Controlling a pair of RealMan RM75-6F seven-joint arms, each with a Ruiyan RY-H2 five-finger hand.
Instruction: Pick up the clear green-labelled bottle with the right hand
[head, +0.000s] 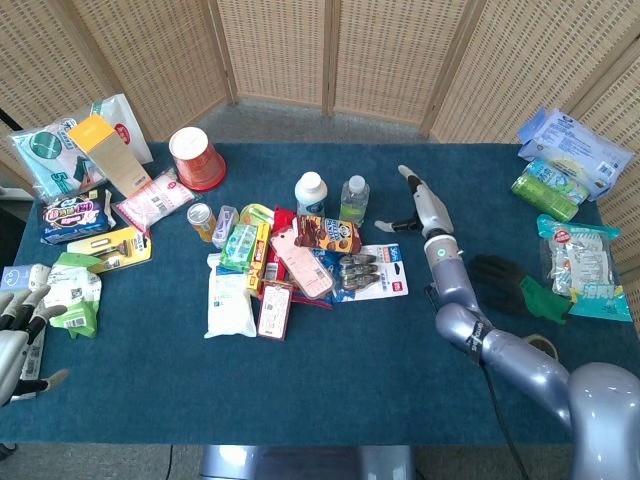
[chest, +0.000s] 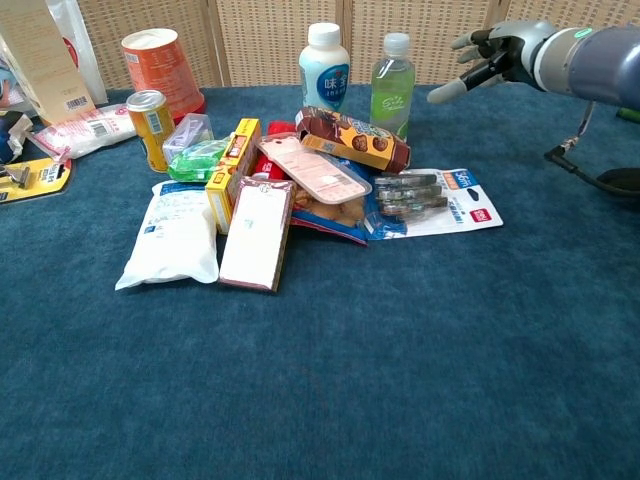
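Right robot hand nears the bottle, fingers spread wide and empty

The clear green-labelled bottle (chest: 391, 84) stands upright at the pile's far edge; the right robot hand (chest: 490, 57) hovers just beside it, likely opened to wrap its body

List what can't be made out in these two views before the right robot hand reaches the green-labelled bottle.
- Green-labelled bottle: label print too small to read in either view.
- Bottle base: hidden in the chest view by the brown snack pack.
- Right robot hand: its gap to the bottle can't be judged.
- Left robot hand: cut off by the head view's left edge; absent from the chest view.
- Red packet: mostly buried under the pile.
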